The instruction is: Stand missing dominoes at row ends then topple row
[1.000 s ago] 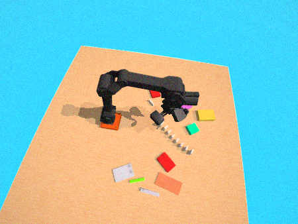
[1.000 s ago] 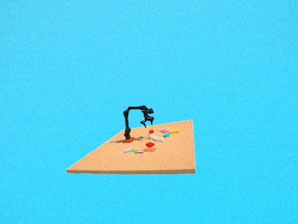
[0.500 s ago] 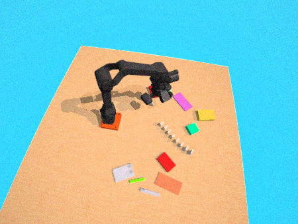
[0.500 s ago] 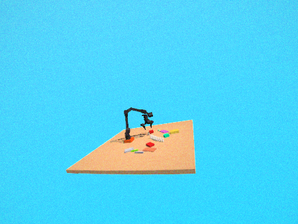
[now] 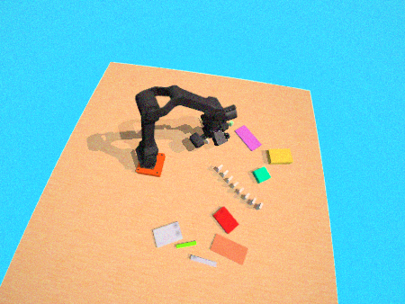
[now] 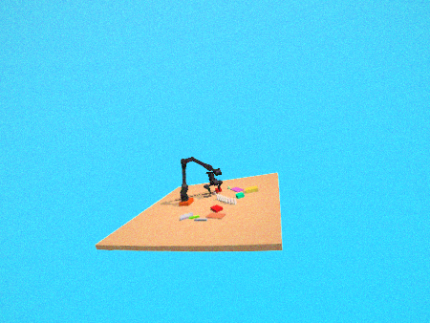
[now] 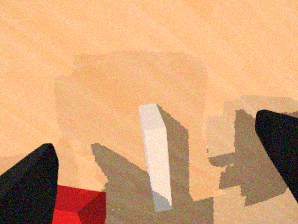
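Claw (image 5: 208, 139) (image 6: 214, 189) (image 7: 160, 136) wide open, with nothing in it, over a loose domino (image 5: 207, 141) (image 7: 158, 155). Go down straight, squeeze softly, then lift high. Keep well away from the row (image 5: 238, 191) (image 6: 225, 199) beside the claw.

From where you sit, the domino row (image 5: 238, 191) (image 6: 225, 199) stands right of the arm's base (image 5: 160, 173) (image 6: 182, 204), between near and far blocks (image 5: 225, 219) (image 5: 261, 174) (image 6: 217, 208) (image 6: 240, 195).
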Tool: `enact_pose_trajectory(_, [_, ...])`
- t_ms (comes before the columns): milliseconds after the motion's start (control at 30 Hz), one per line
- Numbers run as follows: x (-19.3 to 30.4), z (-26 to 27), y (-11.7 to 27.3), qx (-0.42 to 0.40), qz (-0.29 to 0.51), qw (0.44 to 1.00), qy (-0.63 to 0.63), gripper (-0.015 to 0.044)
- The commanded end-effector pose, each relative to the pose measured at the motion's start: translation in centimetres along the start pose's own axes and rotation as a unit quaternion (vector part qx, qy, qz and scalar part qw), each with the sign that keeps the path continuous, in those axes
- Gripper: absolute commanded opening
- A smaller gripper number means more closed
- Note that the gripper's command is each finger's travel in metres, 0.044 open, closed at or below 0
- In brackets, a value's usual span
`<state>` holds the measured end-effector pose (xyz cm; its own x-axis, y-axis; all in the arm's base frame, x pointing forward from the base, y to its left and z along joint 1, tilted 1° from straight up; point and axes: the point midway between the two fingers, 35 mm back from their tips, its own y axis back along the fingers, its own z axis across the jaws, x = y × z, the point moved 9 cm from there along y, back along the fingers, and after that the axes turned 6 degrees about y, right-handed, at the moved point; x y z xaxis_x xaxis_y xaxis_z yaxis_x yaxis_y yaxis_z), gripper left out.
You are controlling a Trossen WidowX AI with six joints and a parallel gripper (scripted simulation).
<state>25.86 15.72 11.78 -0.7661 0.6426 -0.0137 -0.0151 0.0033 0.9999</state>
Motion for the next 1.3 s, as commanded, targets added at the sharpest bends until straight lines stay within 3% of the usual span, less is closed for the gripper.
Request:
enact_pose_trajectory(0, [0.1,0.0,-0.5,-0.003,0.0,1.0,-0.001,0.044])
enact_pose_trajectory(467, [0.1,0.0,-1.9,-0.003,0.0,1.0,-0.001,0.044])
enact_pose_trajectory(1000, [0.1,0.0,-1.9,-0.003,0.0,1.0,-0.001,0.0023])
enact_pose_trajectory(1267, [0.1,0.0,-1.7,-0.003,0.0,1.0,-0.001,0.0023])
